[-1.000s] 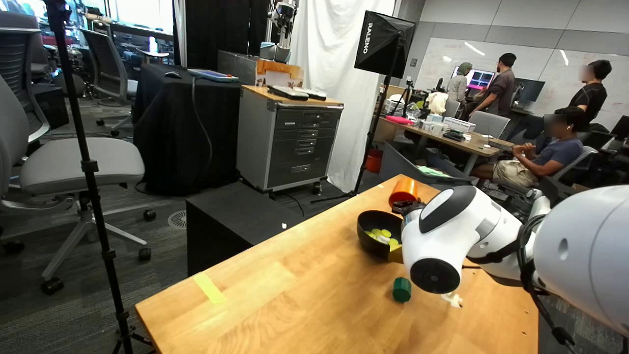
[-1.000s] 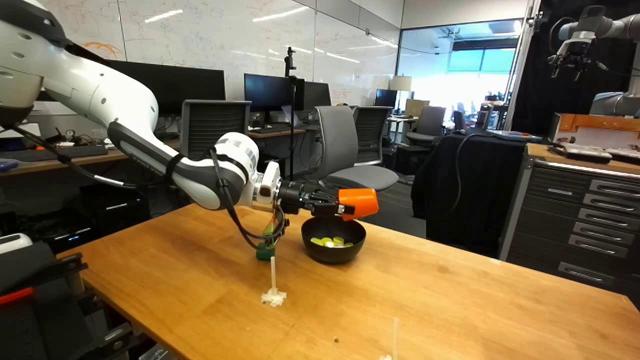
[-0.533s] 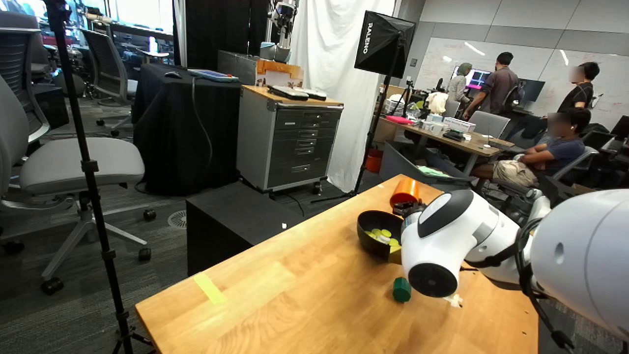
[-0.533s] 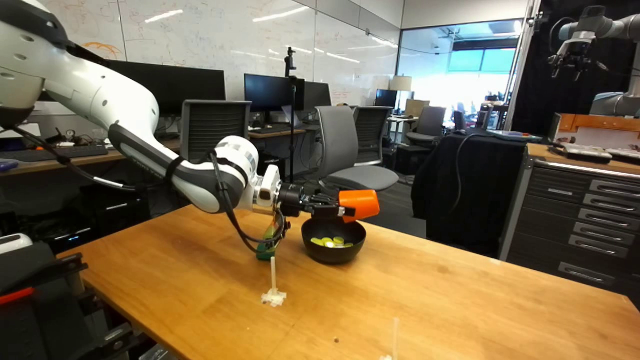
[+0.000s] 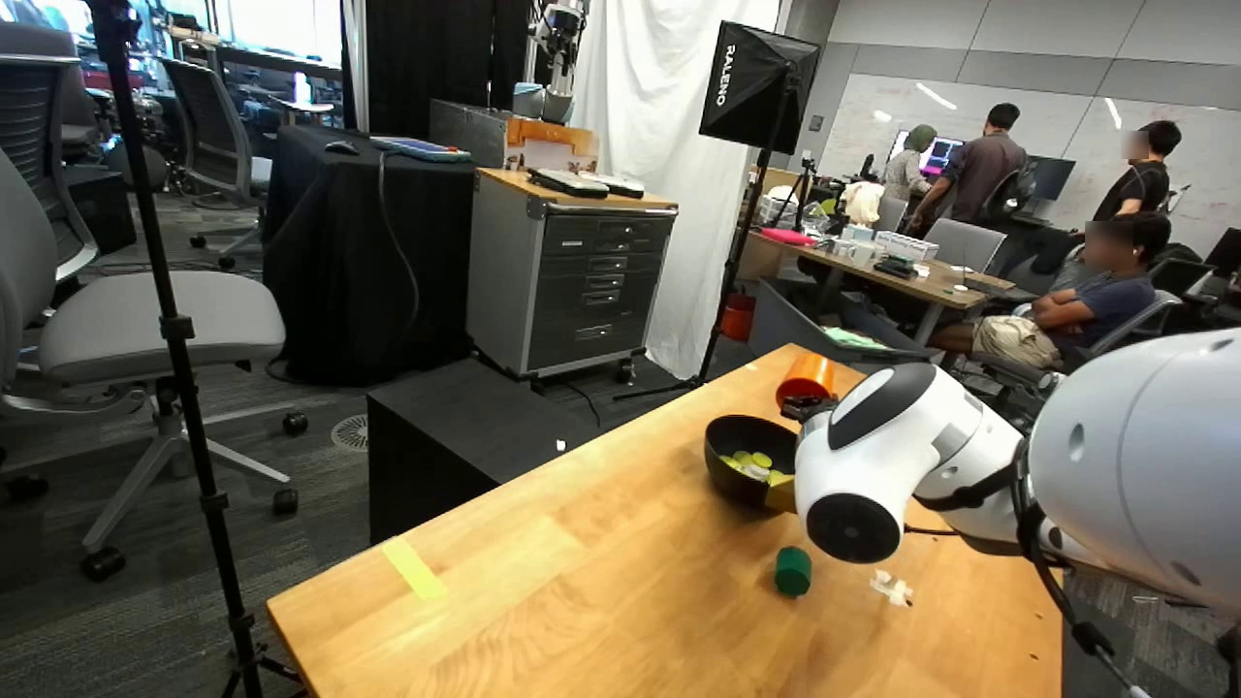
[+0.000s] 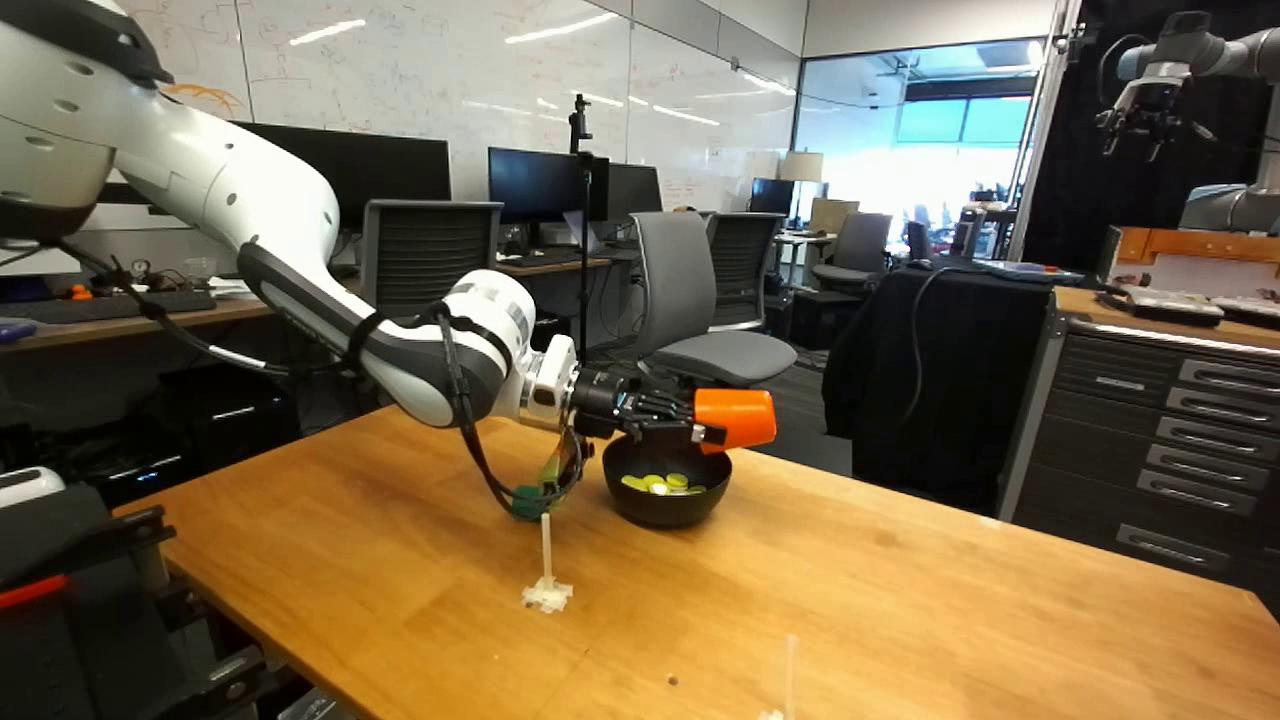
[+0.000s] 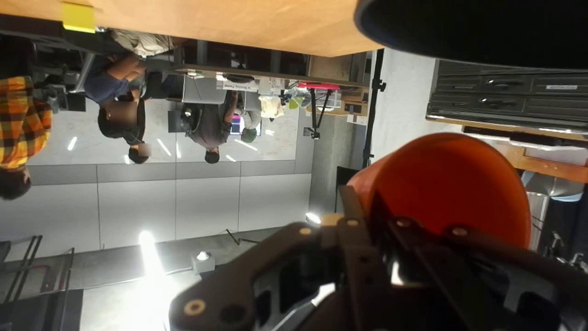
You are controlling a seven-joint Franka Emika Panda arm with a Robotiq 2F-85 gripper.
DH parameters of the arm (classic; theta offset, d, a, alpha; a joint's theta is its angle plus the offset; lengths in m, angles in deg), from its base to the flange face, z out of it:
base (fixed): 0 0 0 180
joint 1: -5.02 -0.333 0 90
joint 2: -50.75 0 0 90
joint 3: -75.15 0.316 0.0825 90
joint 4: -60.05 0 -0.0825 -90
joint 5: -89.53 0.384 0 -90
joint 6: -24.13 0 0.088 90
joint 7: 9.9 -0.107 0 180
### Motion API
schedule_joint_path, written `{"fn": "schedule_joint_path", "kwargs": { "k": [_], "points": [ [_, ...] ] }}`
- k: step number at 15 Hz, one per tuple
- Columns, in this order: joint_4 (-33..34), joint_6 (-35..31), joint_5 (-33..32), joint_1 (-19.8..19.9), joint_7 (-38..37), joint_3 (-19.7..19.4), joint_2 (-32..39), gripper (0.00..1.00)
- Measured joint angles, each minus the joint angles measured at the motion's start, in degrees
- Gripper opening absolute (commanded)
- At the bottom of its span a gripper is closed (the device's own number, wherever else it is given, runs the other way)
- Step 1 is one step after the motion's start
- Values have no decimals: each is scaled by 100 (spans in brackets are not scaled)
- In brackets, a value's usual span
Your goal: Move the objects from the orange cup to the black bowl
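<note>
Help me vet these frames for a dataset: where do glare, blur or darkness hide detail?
In the wrist view, a ceiling light blows out, the black bowl is nearly featureless, and the tool blurs toward the lens; in an exterior view, a window washes out; in both exterior views, a whiteboard shows bright streaks.

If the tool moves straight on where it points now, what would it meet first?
Beyond the orange cup the tool grips, the way looks free nearby; farther off, perhaps the black light stand or white curtain, though depth is unclear.
</note>
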Motion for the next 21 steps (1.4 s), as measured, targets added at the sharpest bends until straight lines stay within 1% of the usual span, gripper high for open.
{"fn": "schedule_joint_path", "kwargs": {
  "k": [6,13,16,21],
  "points": [
    [1,-397,0,270,-34,10,-346,4],
    [-58,-1002,59,365,-117,-116,-545,4],
    [-160,-1488,61,452,-203,-279,-688,4],
    [-406,-2456,61,729,-220,-609,-1079,4]
  ]
}}
